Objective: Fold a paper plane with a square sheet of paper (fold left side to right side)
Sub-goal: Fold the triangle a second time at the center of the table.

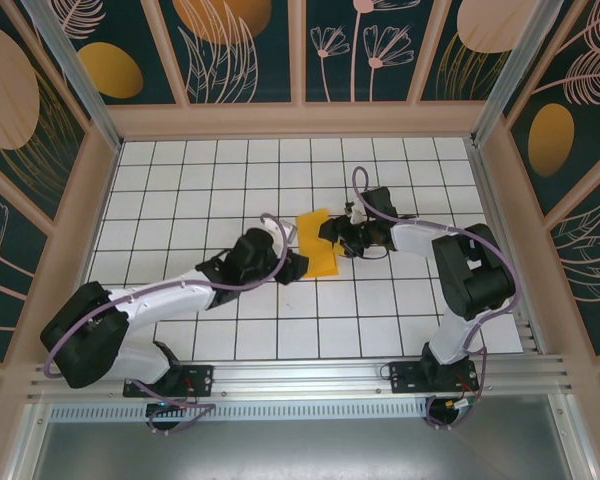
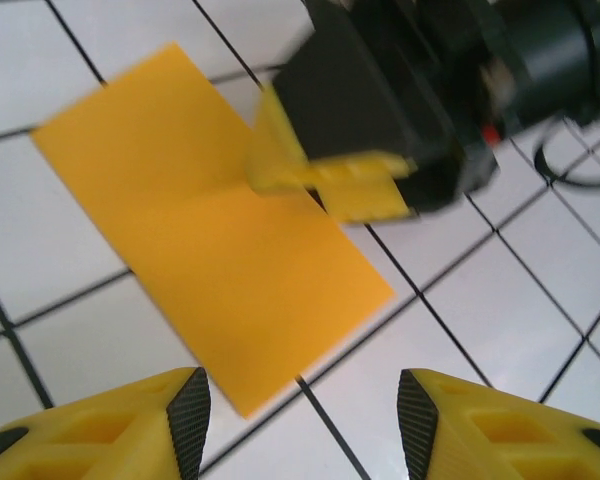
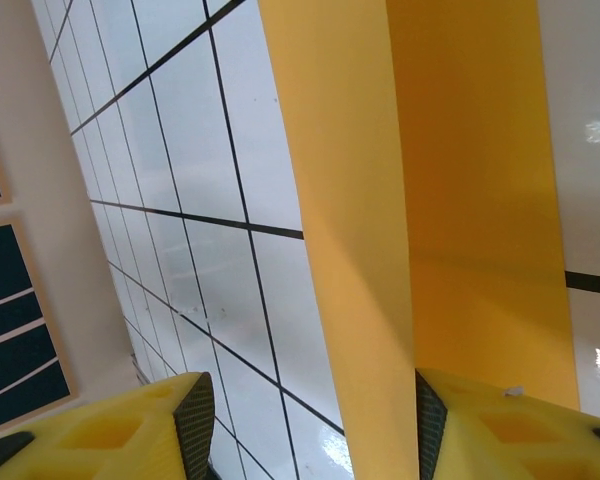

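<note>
The orange sheet of paper (image 1: pixel 317 250) lies doubled into a long rectangle on the white tiles at mid-table. In the left wrist view the paper (image 2: pixel 200 230) rests flat, its near corner just ahead of my open left gripper (image 2: pixel 300 425), which holds nothing. In the top view the left gripper (image 1: pixel 298 268) is at the paper's near-left edge. My right gripper (image 1: pixel 333 237) is over the paper's right edge, and its yellow fingers (image 2: pixel 365 190) touch the sheet. In the right wrist view the right gripper (image 3: pixel 305 425) is open, and a raised strip of paper (image 3: pixel 360 250) runs past its right finger.
Wooden walls with painted panels (image 1: pixel 300 50) enclose the tiled floor (image 1: pixel 180 190). The right arm's cable (image 1: pixel 365 190) loops just behind the paper. An aluminium rail (image 1: pixel 300 375) carries both arm bases at the near edge.
</note>
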